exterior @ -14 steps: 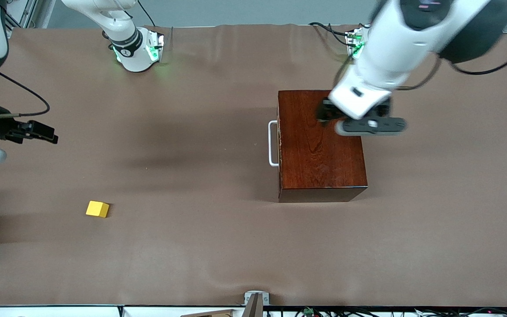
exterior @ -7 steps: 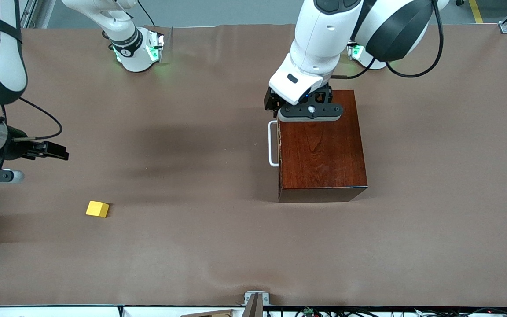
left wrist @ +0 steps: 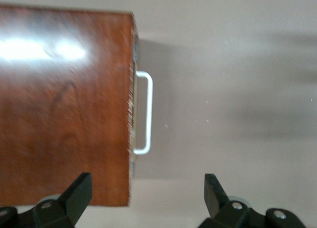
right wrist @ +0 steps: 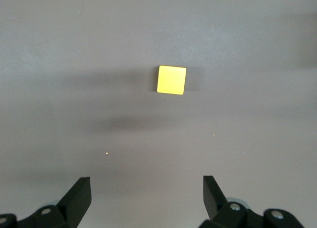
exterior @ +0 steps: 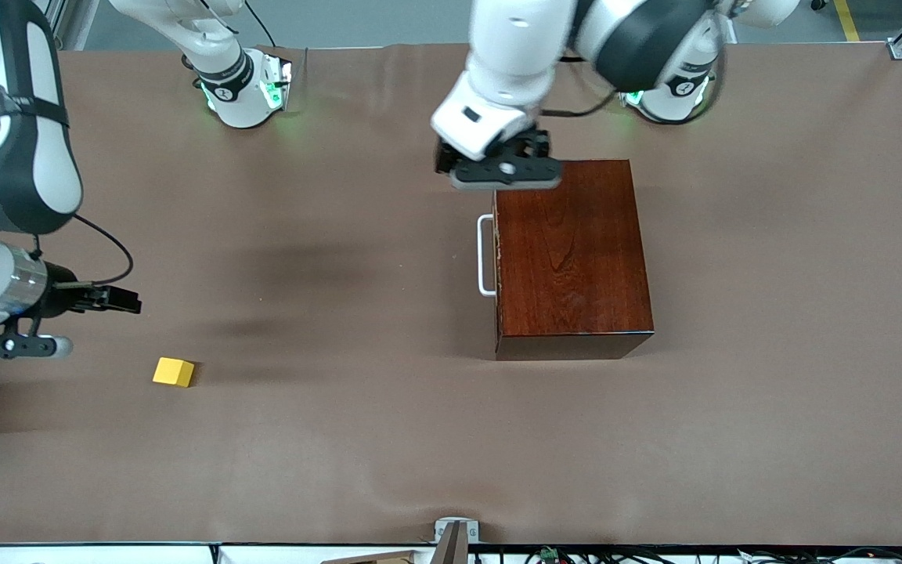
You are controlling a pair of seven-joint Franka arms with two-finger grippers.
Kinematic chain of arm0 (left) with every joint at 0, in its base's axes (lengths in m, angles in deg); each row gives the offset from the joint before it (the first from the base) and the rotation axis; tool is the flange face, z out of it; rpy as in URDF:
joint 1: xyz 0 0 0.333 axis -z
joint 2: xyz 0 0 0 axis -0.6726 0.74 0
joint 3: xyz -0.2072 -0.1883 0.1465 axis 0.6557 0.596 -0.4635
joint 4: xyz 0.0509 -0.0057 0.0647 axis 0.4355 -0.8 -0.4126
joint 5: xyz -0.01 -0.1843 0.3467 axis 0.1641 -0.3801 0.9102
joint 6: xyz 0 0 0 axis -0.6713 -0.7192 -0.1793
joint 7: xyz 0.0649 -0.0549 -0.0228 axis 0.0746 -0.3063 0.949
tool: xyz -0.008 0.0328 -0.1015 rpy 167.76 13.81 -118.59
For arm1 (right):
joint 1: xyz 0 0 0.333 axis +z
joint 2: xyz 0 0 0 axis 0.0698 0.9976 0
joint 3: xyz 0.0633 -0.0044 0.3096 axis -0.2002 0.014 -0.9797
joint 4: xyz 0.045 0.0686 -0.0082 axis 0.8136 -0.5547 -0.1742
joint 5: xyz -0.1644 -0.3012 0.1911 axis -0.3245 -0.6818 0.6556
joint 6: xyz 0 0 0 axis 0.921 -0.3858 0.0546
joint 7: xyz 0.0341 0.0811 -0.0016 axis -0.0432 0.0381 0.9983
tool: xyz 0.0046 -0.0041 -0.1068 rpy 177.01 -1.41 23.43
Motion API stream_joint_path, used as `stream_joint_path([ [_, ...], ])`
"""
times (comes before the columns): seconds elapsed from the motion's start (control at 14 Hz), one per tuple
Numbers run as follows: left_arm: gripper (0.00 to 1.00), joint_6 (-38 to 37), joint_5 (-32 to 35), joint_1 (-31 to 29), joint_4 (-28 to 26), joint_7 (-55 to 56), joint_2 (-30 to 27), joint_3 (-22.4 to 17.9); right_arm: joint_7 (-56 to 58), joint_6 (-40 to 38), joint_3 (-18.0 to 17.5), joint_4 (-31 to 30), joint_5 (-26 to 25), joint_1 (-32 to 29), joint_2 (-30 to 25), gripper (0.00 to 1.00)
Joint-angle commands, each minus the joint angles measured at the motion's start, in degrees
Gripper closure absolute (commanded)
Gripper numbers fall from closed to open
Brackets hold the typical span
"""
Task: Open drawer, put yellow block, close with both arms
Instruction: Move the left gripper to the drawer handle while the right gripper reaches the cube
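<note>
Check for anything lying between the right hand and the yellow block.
Nothing visible does. The open right hand is over bare table, and the block sits alone on the cloth, with only shadow between them in the right wrist view.

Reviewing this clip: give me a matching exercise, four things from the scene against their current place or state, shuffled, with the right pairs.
Things:
1. drawer
2. yellow block
3. left tool
4. right tool

States:
A. open, over bare table near the block
B. shut, white handle showing
C. open, over the wooden box's corner by the handle
D. lying alone on the table, toward the right arm's end

Pairs: 1-B, 2-D, 3-C, 4-A
</note>
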Motion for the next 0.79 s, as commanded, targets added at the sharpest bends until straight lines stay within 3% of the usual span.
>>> stream_joint_path([
  [0.0, 0.00, 0.41, 1.86, 2.92, 1.75, 2.92, 3.23, -1.08, 0.22, 3.47, -0.30, 0.95, -0.57, -1.01, 4.31, 0.00],
  [0.14, 0.00, 0.41, 2.22, 3.89, 1.84, 4.15, 5.07, -1.17, 0.66, 4.45, -0.39, 1.03, 0.56, -1.80, 7.30, 0.00],
  [0.5, 0.00, 0.41, 4.94, 5.83, 1.84, 6.88, 9.81, -1.87, 0.05, 16.75, -0.30, 0.77, 0.57, -1.36, 12.31, 0.00],
  [0.71, 0.00, 1.10, 6.60, 6.18, 1.84, 7.41, 12.54, -1.87, -1.44, 17.81, -0.22, 0.77, 0.57, -1.45, 14.34, 0.00],
])
